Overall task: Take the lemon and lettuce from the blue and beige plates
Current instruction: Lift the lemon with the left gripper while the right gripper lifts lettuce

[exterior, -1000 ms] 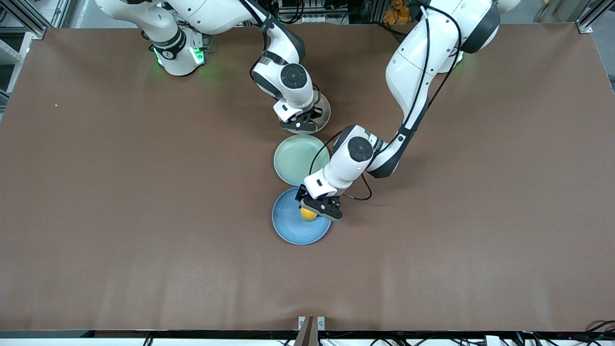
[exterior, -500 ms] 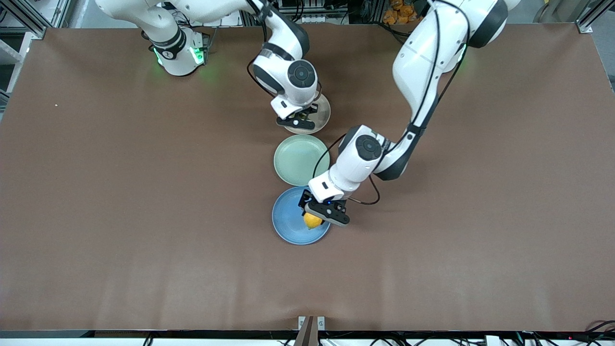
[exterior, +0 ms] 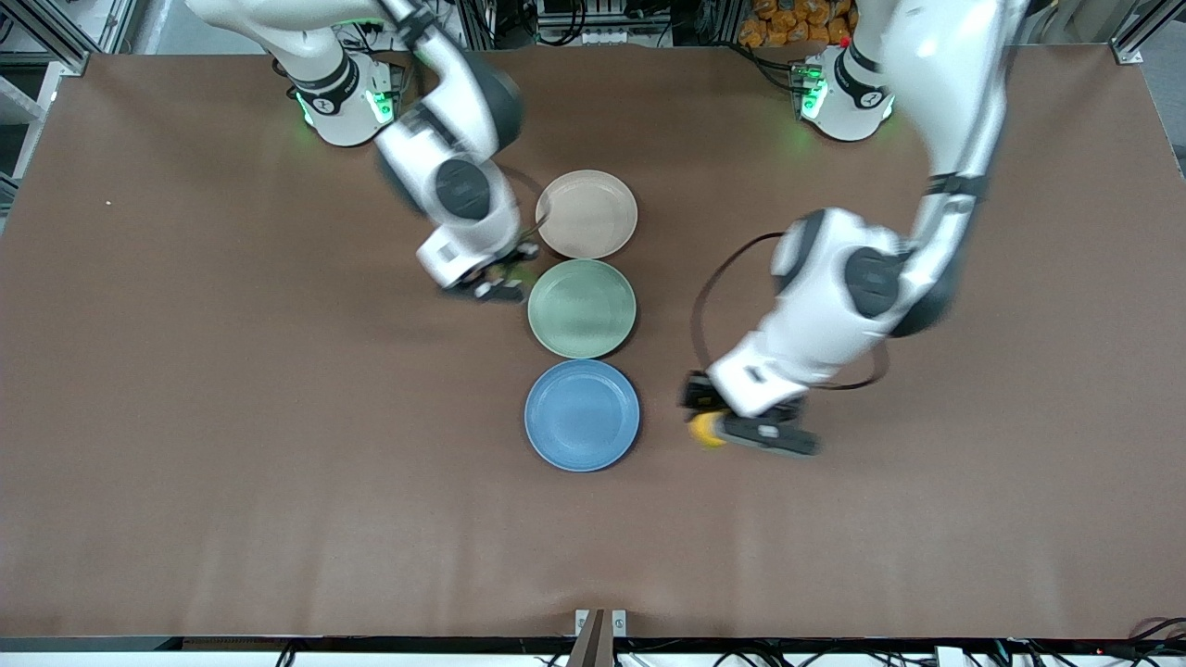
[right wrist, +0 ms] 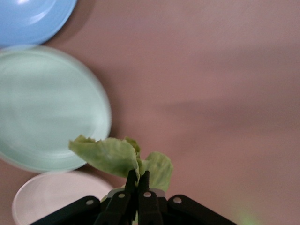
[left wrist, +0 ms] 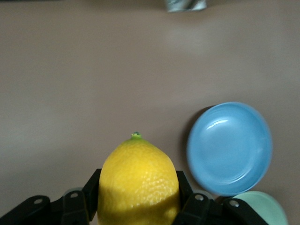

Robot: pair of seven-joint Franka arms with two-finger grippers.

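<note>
My left gripper (exterior: 718, 434) is shut on the yellow lemon (exterior: 706, 428) and holds it in the air over bare table beside the blue plate (exterior: 582, 414), toward the left arm's end. In the left wrist view the lemon (left wrist: 138, 180) fills the jaws, with the blue plate (left wrist: 229, 147) off to one side. My right gripper (exterior: 498, 281) is shut on a green lettuce leaf (right wrist: 122, 158) and is over the table beside the beige plate (exterior: 586, 214) and the green plate (exterior: 582, 308), toward the right arm's end. All three plates lie empty.
The three plates form a line down the middle of the brown table (exterior: 232, 417): beige farthest from the front camera, green in the middle, blue nearest. In the right wrist view the green plate (right wrist: 47, 108), beige plate (right wrist: 56, 199) and blue plate (right wrist: 33, 18) all show.
Both arms swung away from the plates. The left gripper carried the lemon off the blue plate toward the left arm's end. The right gripper carried the lettuce off the beige plate toward the right arm's end.
</note>
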